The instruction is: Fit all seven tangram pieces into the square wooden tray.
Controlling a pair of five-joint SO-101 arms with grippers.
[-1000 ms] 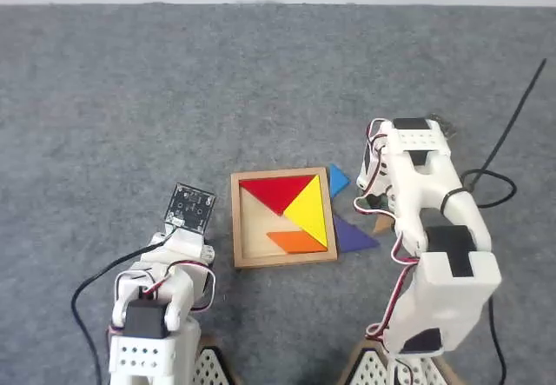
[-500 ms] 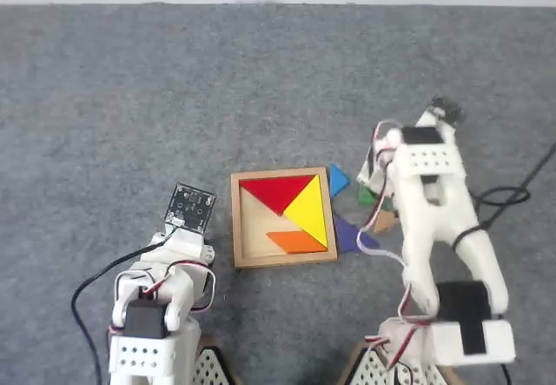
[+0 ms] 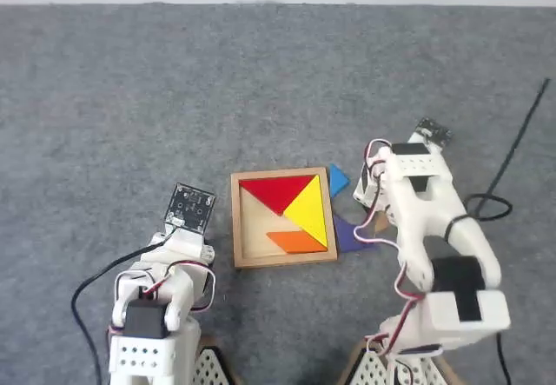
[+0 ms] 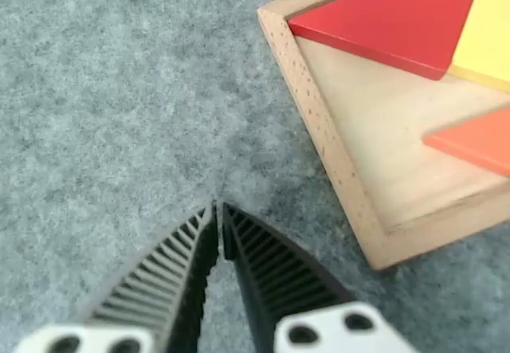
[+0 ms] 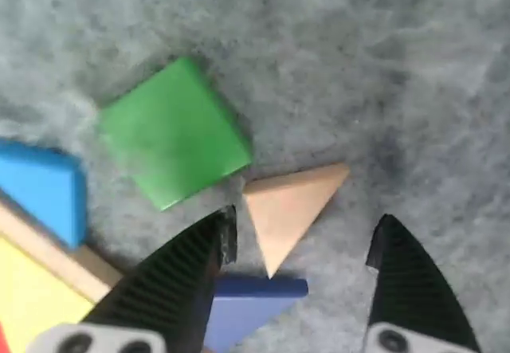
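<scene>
- The left end effector [image 4: 219, 233] has its jaws pressed together and holds nothing. It sits over the grey felt-covered bench [image 3: 130, 98], just beside the near left corner of the tray.
- The square wooden tray [image 3: 236, 220] lies flat between the two arms, and the left part of its floor is bare wood.
- Three pieces are seated in the tray: a large red triangle [image 3: 276, 191] along the far edge, a large yellow triangle [image 3: 308, 211] against the right wall, and an orange flat piece [image 3: 296, 242] at the near right.
- By this count three of the seven pieces are done and four are left. All four lie on the bench to the right of the tray.
- A light blue piece [image 3: 337, 179] lies just beside the tray's right wall near the far corner, and a dark blue-violet triangle [image 3: 350, 235] lies against that wall nearer the front.
- Further right are a green square [image 5: 174, 132] and a small tan wooden triangle [image 5: 291, 201], close together but not overlapping.
- The right end effector [image 5: 307, 229] is spread wide over the tan triangle, which lies between its fingers and is not gripped. This piece looks to be the next pick.
</scene>
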